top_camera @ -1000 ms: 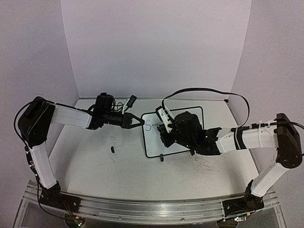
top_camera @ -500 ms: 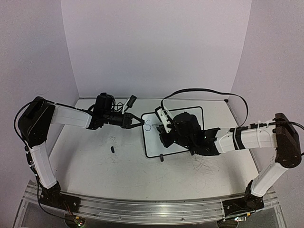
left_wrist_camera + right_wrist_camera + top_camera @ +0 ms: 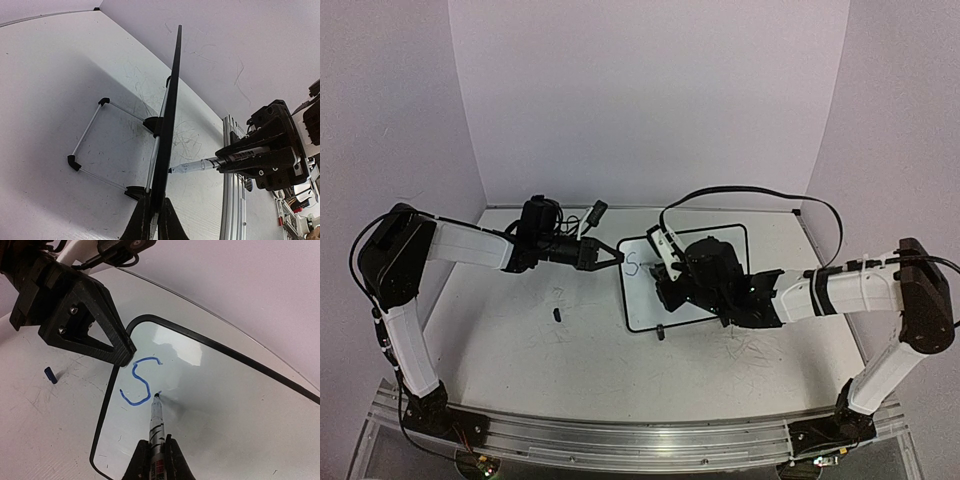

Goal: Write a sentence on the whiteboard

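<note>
Blue cap [image 3: 50,375] on tabletop [image 3: 40,430] near whiteboard [image 3: 225,390], left fingers [image 3: 95,320] at its corner

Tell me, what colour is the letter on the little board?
Blue. The letter on the board shows best in the right wrist view.

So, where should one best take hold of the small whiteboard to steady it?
I would grip the small black-framed white board by its thin left edge, coming from the left: it stands propped up, and the blue-ink marker works on its face.
</note>
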